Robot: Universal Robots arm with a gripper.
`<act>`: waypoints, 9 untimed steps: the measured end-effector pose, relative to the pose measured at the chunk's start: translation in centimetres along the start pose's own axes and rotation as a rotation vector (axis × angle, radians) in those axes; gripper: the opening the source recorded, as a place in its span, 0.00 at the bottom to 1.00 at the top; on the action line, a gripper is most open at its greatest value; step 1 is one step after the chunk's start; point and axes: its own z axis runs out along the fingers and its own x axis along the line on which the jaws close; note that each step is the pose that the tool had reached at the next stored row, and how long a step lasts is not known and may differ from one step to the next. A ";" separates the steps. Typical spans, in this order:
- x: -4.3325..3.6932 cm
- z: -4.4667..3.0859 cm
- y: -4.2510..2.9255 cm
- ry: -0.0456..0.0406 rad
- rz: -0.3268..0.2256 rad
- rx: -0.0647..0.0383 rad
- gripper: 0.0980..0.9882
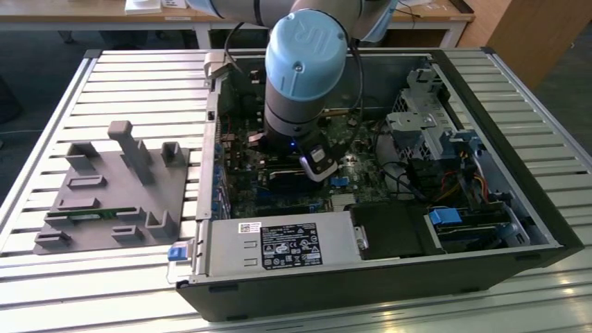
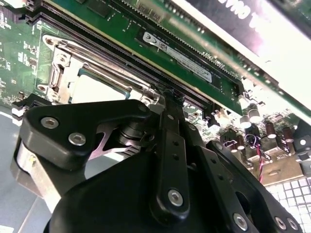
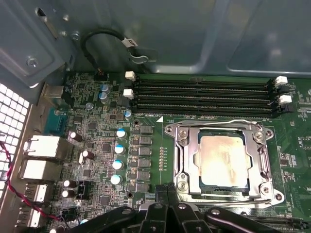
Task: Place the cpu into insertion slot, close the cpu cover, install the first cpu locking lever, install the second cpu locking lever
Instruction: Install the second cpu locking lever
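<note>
Claw [image 3: 167,191] hovers beside uncovered cpu [image 3: 221,160] in insertion slot [image 3: 182,165].

Slatted metal table [image 1: 55,104] (wooden desks [image 1: 83,10] behind).

Open computer case [image 1: 518,229] is lying on slatted table [image 1: 138,76]. Grey fixture tray [image 1: 111,201] is sitting beside it, toward the exterior view's left. Black memory slots [image 3: 204,97] are running alongside blue-topped capacitors [image 3: 119,148]. Labelled power supply [image 1: 277,244] is occupying the case's near edge.
</note>
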 end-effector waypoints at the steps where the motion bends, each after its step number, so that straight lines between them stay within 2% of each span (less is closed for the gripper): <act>1: 0.00 -0.06 0.03 -0.0002 0.000 0.000 0.01; 9: 0.02 -0.68 0.27 0.0001 0.000 0.000 0.01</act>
